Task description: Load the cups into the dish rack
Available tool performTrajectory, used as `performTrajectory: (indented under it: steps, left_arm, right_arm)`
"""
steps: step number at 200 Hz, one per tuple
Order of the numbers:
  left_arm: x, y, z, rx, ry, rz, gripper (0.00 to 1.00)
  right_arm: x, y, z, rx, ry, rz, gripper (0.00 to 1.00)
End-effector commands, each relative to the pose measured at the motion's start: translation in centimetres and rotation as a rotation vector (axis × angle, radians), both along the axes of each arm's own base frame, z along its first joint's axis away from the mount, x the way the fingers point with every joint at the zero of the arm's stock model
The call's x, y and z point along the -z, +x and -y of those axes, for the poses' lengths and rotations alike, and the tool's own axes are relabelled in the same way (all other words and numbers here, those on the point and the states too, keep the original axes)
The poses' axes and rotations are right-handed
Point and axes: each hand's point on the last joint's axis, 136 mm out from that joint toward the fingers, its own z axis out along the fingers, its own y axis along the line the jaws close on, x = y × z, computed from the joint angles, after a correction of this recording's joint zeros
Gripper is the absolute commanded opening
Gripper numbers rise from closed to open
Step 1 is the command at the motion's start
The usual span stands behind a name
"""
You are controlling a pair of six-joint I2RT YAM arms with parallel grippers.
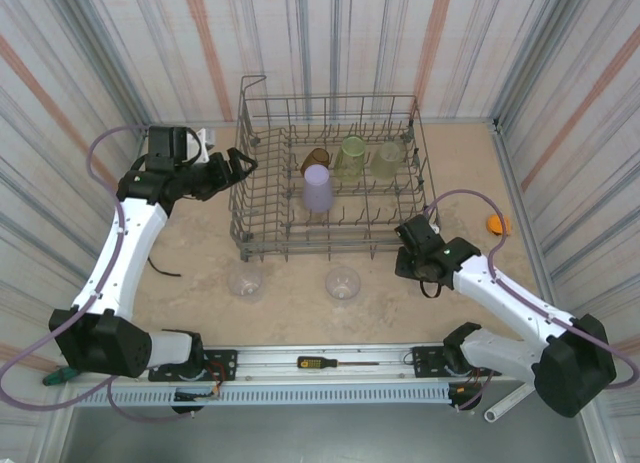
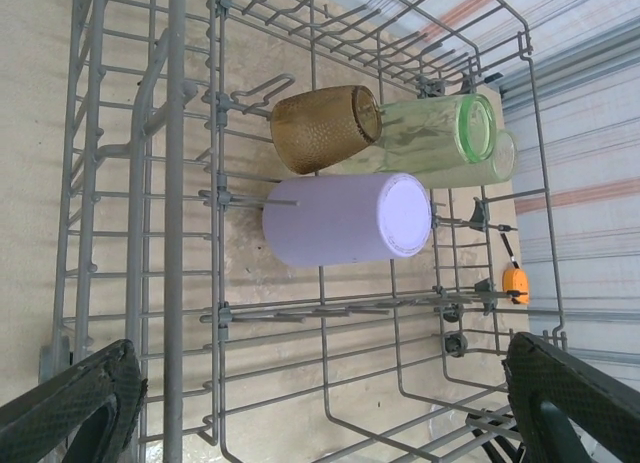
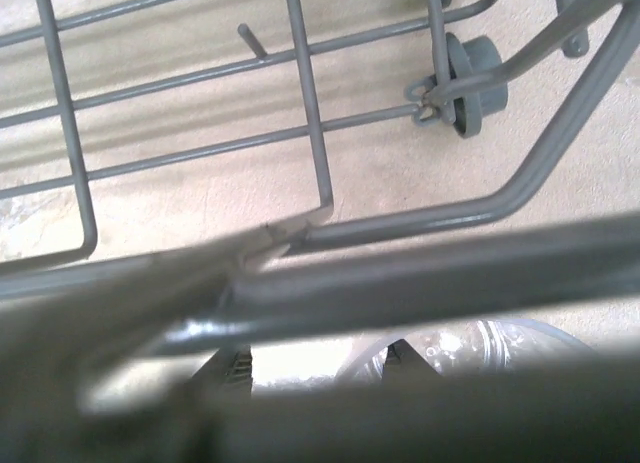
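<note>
The grey wire dish rack (image 1: 262, 233) stands mid-table. Inside it lie a lavender cup (image 1: 317, 189), an amber cup (image 1: 314, 161), a pale green cup (image 1: 352, 155) and a yellowish-clear cup (image 1: 387, 159). The left wrist view shows the lavender (image 2: 345, 220), amber (image 2: 322, 128) and green (image 2: 435, 129) cups upside down among the rack's wires (image 2: 175, 183). Two clear cups (image 1: 245, 281) (image 1: 343, 282) stand on the table before the rack. My left gripper (image 1: 243, 163) (image 2: 320, 413) hangs wide open over the rack's left side. My right gripper (image 1: 405, 238) (image 3: 310, 358) is at the rack's front right corner, jaws partly apart, with table and the edge of a clear cup showing between them. Blurred rack bars (image 3: 310, 113) cross close above it, and the clear cup (image 3: 480, 345) lies just beyond.
An orange round object (image 1: 497, 223) (image 2: 515, 282) lies right of the rack. A screwdriver (image 1: 335, 362) rests on the rail at the near edge. Striped walls close in the table on three sides.
</note>
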Motion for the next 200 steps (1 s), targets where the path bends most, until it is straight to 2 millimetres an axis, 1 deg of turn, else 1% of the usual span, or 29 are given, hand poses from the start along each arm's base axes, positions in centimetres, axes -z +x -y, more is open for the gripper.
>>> performTrajectory:
  steps: [1,15,40,54,90,115,139,162,179,200]
  left_arm:
    - [-0.8,-0.7,-0.1,0.025,0.002,0.028,0.98]
    - [-0.9,-0.9,-0.1,0.029,0.006,0.031,0.98]
    - [-0.9,-1.1,-0.5,0.019,0.008,0.035,0.99]
    - [-0.9,-1.1,-0.6,0.019,0.000,0.034,0.99]
    - [-0.9,-1.4,-0.4,0.031,-0.011,0.033,0.99]
    - [-0.9,-1.5,-0.4,0.035,-0.013,0.035,0.99]
    - [-1.0,-1.6,-0.1,0.047,-0.026,0.039,0.99]
    - [-1.2,-1.5,0.1,0.053,-0.040,0.042,0.99]
    - [-1.5,-1.7,0.3,0.064,-0.054,0.047,0.99]
    - [-1.5,-2.0,0.3,0.068,-0.054,0.051,0.99]
  right_arm:
    - [2.7,-2.7,0.2,0.003,-0.025,-0.144,0.35]
    - [2.8,-2.8,0.1,-0.002,-0.034,-0.148,0.28]
    - [3.2,-3.1,0.0,-0.008,-0.047,-0.162,0.26]
    - [3.4,-3.2,0.0,-0.014,-0.058,-0.175,0.20]
    - [3.9,-3.8,0.1,-0.013,-0.075,-0.204,0.10]
    - [4.2,-4.1,0.4,0.000,-0.081,-0.213,0.01]
    - [4.5,-4.7,0.8,0.014,-0.087,-0.227,0.00]
    - [4.4,-5.1,1.1,0.026,-0.087,-0.227,0.00]
    - [3.8,-5.3,1.3,0.037,-0.077,-0.214,0.00]
    - [2.4,-5.5,2.1,0.057,-0.082,-0.189,0.00]
